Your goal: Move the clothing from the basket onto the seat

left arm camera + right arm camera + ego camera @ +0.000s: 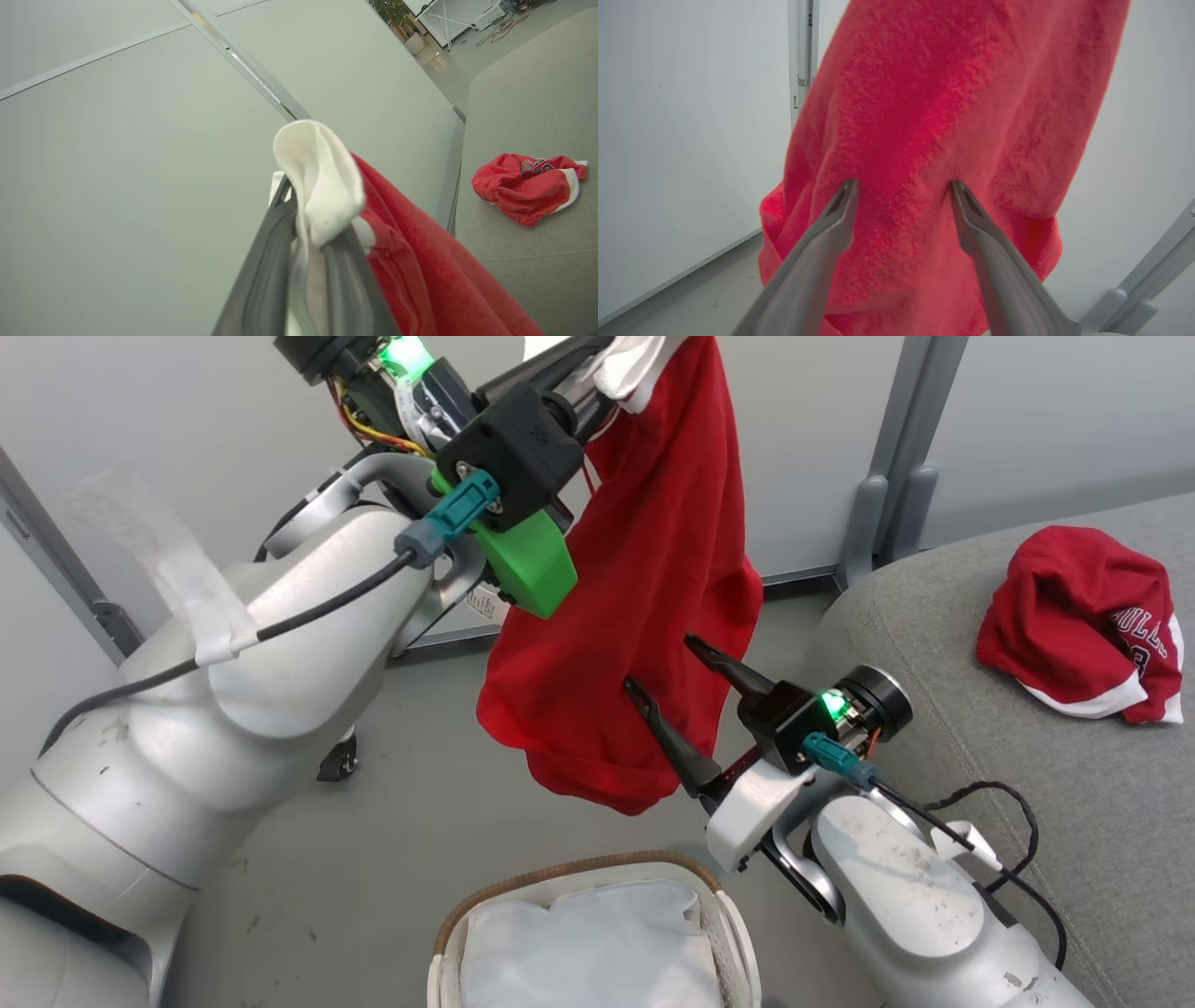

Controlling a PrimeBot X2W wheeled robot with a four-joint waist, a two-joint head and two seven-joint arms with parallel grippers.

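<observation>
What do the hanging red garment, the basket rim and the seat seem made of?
Hanging red garment: soft matte cloth, probably fleecy knit; fuzzy nap, limp drape. Basket rim: brown woven fibre, perhaps wicker; braided texture. Seat: grey woven upholstery, matte; visible seam.

Fuzzy matt cloth garment (pixel 924 116); grey woven seat (pixel 1102 821)

You face pale grey wall panels (pixel 822 429), joined by a slim silver metal strip (pixel 243 60). A grey metal post with a rounded foot (pixel 892 448) stands against them on the smooth grey floor (pixel 411 821). Far off in the left wrist view you can make out a green potted plant in a white pot (pixel 397 11), a white-framed table (pixel 427 7) just beside it, and loose cables (pixel 502 28) lying on the floor near the table.
</observation>
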